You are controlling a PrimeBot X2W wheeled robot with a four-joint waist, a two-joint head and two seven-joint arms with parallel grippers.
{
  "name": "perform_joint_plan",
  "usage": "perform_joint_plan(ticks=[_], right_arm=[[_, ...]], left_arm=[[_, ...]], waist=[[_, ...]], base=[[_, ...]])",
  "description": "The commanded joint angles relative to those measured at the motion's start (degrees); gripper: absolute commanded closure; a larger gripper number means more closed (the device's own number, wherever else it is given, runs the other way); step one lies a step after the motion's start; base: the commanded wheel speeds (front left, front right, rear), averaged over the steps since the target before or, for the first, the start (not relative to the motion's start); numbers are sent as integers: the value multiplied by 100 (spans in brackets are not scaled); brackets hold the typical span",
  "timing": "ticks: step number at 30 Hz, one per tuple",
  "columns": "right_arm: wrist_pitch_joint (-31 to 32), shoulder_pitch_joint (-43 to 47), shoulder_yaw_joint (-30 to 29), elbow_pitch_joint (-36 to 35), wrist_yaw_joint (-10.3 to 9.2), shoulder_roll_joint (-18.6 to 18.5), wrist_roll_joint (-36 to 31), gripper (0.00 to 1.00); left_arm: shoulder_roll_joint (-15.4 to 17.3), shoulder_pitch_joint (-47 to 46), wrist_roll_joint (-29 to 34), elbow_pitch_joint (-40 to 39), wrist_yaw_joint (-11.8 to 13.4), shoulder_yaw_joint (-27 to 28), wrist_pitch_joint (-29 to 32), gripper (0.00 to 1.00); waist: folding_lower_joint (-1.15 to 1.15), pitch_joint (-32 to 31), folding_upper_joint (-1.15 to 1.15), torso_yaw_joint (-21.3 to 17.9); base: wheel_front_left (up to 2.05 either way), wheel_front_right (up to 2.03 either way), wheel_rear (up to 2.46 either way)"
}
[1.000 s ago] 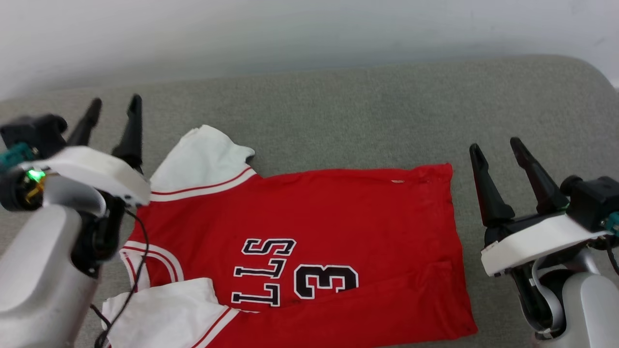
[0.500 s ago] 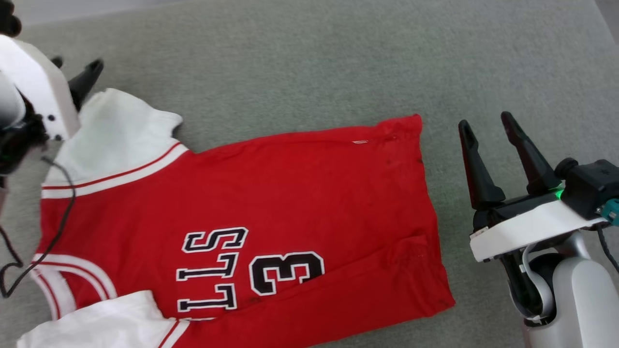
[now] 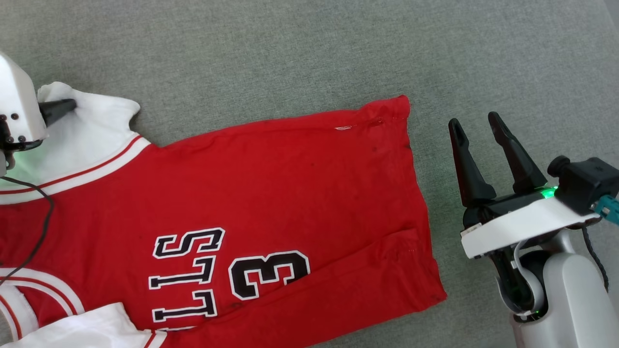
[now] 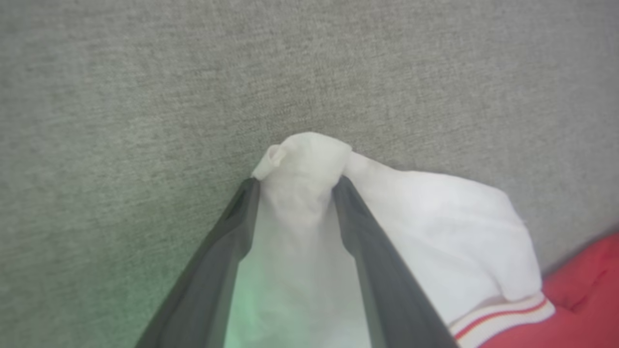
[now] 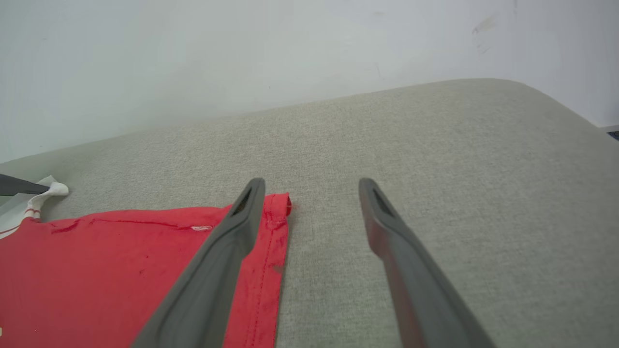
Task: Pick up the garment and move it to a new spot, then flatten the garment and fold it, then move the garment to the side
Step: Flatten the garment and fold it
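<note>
**Left gripper (image 3: 65, 106) at the sleeve (image 3: 92, 130), right gripper (image 3: 473, 118) off the hem**

Head view: the jersey (image 3: 271, 193) lies spread on the grey cushion (image 3: 290, 48). Its red body is flat, with the hem toward the right and the collar and sleeves toward the left. Black-and-white lettering and a "3" (image 3: 268, 273) face up near the lower edge. The upper white sleeve lies at the far left, with striped trim where it meets the red. One dark finger of the left gripper reaches onto the sleeve's outer end; the other finger is hidden behind the white housing. A thin black cable (image 3: 43, 227) crosses the red cloth below it. The right gripper stands at the right over bare cushion, apart from the hem. Its two fingers are spread with nothing between them, and a green light (image 3: 547, 192) glows at their base.

Left wrist view: the two fingers (image 4: 367, 251) stand wide apart. The white sleeve end lies between them, bunched at the tips and touching both inner faces, and a fold of cloth pokes out just beyond. To the right the sleeve widens down to the trim (image 4: 503, 316) and a patch of red.

Right wrist view: the fingers are spread and the gap is empty, with bare cushion showing through it. The left-hand finger crosses the hem corner in this view, and the stitched edge runs down beside it. A pale wall (image 5: 242, 58) rises behind the cushion. At the far left edge a dark fingertip (image 5: 14, 185) lies at the white sleeve end.
</note>
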Motion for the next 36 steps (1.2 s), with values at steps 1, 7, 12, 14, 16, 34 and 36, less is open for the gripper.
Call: perform_joint_plan(ticks=[1,7,12,14,16,34,36], right_arm=[[58,-157,3,53,-2,21,105,0],[646,-416,-78,296,-2,20,364,0],[2001,-954,-425,827,-1,7,508,0],[2685,-1163,-501,1036,-1,-50,523,0],[3339,-1367,-626,1179,-2,-100,505,0],[5565,-2212,-825,2475,-1,-63,-203,100],[5463,-2256,-776,2368,-1,-156,-188,100]], left_arm=[[-303,590,-47,302,59,-208,20,100],[-421,512,-40,326,93,-70,-427,100],[-623,285,-85,293,60,31,-727,100],[-665,146,-36,226,46,46,-842,100],[-771,-1,9,89,35,22,-919,100],[-837,34,234,-925,-47,-107,-1311,100],[-823,126,207,-952,-50,-66,-1422,100]], waist=[[0,9,0,15],[0,-133,0,175],[0,-353,0,489],[0,-391,0,651],[0,-393,0,841],[0,-127,0,1567],[0,-195,0,1588]], base=[[0,0,0],[0,0,0],[0,0,0],[0,0,0],[0,0,0],[0,0,0],[0,0,0]])
